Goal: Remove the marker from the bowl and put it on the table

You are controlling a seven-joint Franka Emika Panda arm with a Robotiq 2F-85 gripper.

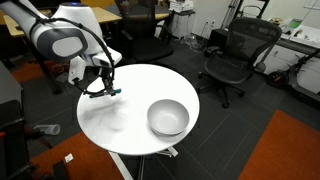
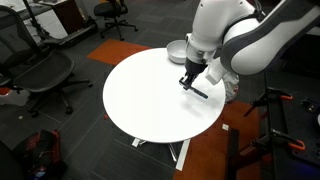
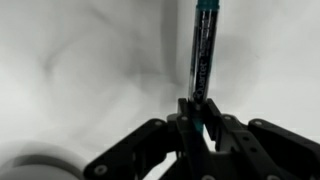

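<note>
Since the fingers point(image 3: 186, 125) are clamped on one end of the marker point(image 3: 203, 60), its long axis runs straight out from them up the wrist view, teal at the far tip. Marker hangs low over bare white worktop point(image 2: 145, 100), well apart from the bowl point(image 1: 167, 117); contact not discernible. Barrel print legible: "Quartet".
</note>
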